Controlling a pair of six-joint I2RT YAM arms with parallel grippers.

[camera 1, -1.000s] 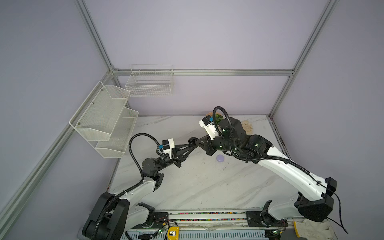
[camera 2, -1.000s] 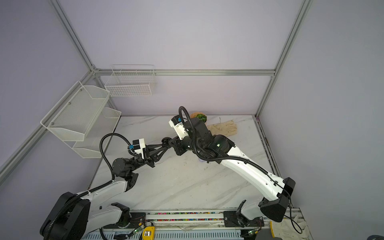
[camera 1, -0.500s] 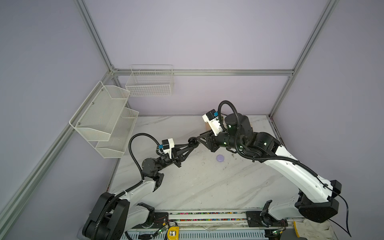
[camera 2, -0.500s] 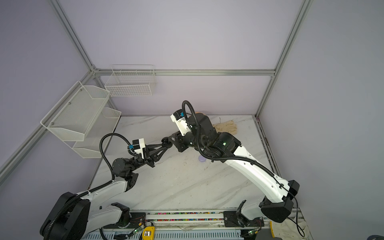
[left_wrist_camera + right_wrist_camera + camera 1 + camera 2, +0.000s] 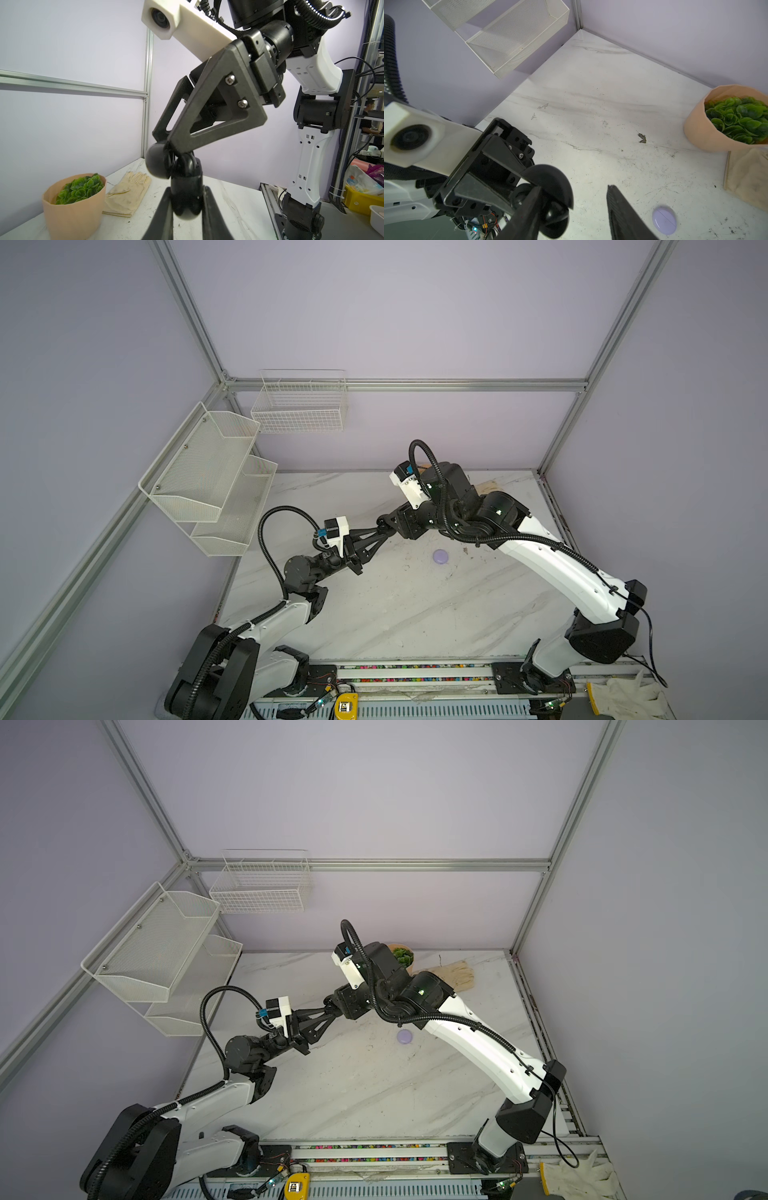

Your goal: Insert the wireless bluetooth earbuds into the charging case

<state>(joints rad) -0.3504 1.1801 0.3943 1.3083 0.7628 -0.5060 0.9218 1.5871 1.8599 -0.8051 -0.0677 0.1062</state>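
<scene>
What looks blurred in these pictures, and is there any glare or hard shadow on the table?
Right wrist view: the black case near the lens and the lilac case look soft, the far table sharp. Left wrist view: the left pincer at the lens is blurred. In both top views: even light, faint shadows, no glare on it.

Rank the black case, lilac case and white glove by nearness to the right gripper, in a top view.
1. Black case, at the right gripper's tips, in the left gripper.
2. Lilac case, on the table, mid-right.
3. White glove, front right corner.
</scene>
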